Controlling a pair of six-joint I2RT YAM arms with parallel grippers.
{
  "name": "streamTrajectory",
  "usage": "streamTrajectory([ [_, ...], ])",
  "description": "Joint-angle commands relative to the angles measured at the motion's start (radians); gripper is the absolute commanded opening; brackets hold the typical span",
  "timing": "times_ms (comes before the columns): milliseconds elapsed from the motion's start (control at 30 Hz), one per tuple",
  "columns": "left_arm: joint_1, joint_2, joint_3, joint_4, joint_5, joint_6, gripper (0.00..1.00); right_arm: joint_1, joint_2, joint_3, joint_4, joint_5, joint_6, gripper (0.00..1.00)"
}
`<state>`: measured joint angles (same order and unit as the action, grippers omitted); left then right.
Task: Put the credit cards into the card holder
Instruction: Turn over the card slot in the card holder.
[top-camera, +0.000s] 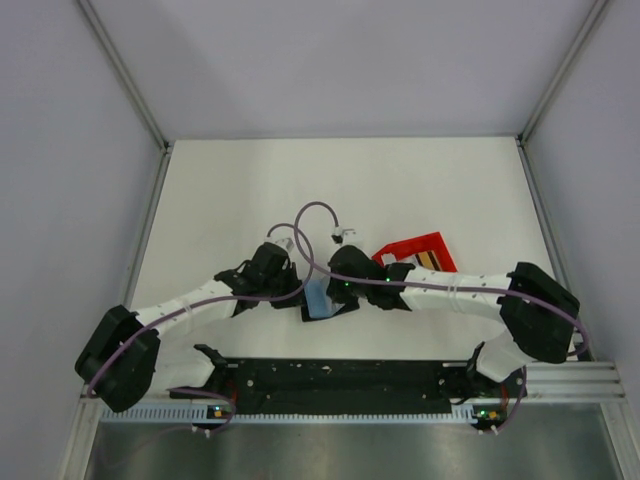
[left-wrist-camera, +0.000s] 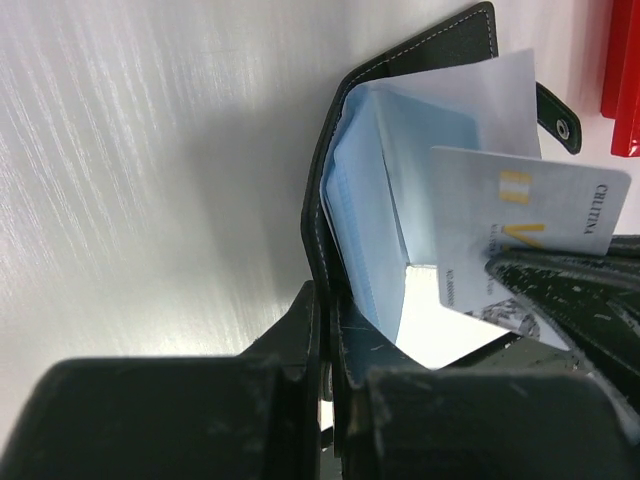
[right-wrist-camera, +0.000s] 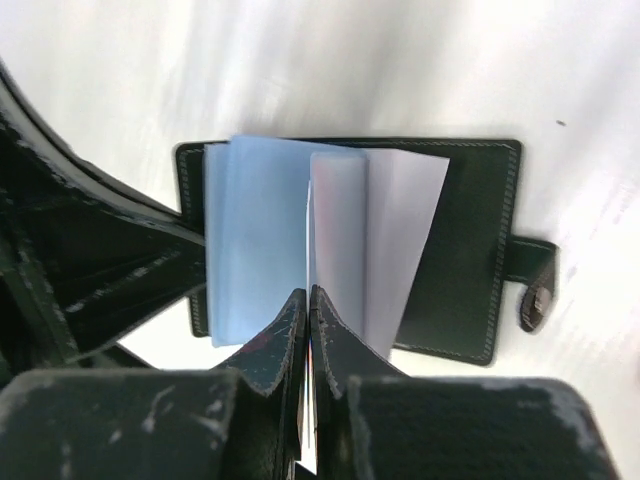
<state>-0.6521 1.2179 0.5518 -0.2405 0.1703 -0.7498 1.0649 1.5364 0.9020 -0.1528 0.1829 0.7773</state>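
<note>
The holder (right-wrist-camera: 470, 250) lies open on the table (top-camera: 300, 180), near the front middle, between both grippers and just left of the tray (top-camera: 398, 248). Its cover is black and leather-like with pale stitching, and has a strap (right-wrist-camera: 535, 280) ending in a metal snap. Thin, pale blue, glossy sleeves (right-wrist-camera: 255, 240) fan up from it. The left gripper (left-wrist-camera: 330, 330) is pinched shut on the cover's edge. The right gripper (right-wrist-camera: 308, 310) is clamped on a card (left-wrist-camera: 540, 205) that is white, stiff and gold-marked, with its front edge seemingly between two sleeves. The shallow red tray holds other cards (top-camera: 429, 259). The table is matt white, and the walls (top-camera: 60, 150) are plain grey.
</note>
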Motion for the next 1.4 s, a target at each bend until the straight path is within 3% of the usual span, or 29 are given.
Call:
streamTrajectory([
  [0,-0.004,-0.001,-0.009,0.017,-0.023,0.015,0.0,0.003,-0.07,-0.023,-0.034,0.078,-0.027,0.0],
  [167,-0.004,0.012,-0.016,0.017,-0.044,0.046,0.0,-0.051,-0.071,-0.067,-0.007,0.0,-0.045,0.0],
  [333,-0.004,0.054,-0.02,0.047,-0.041,0.07,0.0,-0.143,-0.076,-0.141,0.143,-0.227,-0.024,0.0],
  [633,-0.006,0.115,-0.004,0.076,-0.037,0.089,0.0,-0.184,-0.176,-0.146,0.067,-0.129,-0.019,0.0],
  [900,-0.004,0.134,0.01,0.076,-0.032,0.102,0.0,-0.178,-0.228,-0.136,0.178,-0.267,-0.056,0.0],
  [1167,-0.004,0.127,0.019,0.078,-0.022,0.095,0.0,-0.152,-0.133,-0.081,0.2,-0.384,-0.053,0.0],
  [1367,-0.004,0.124,0.02,0.078,-0.017,0.092,0.0,-0.117,-0.036,-0.086,0.246,-0.347,-0.003,0.0],
])
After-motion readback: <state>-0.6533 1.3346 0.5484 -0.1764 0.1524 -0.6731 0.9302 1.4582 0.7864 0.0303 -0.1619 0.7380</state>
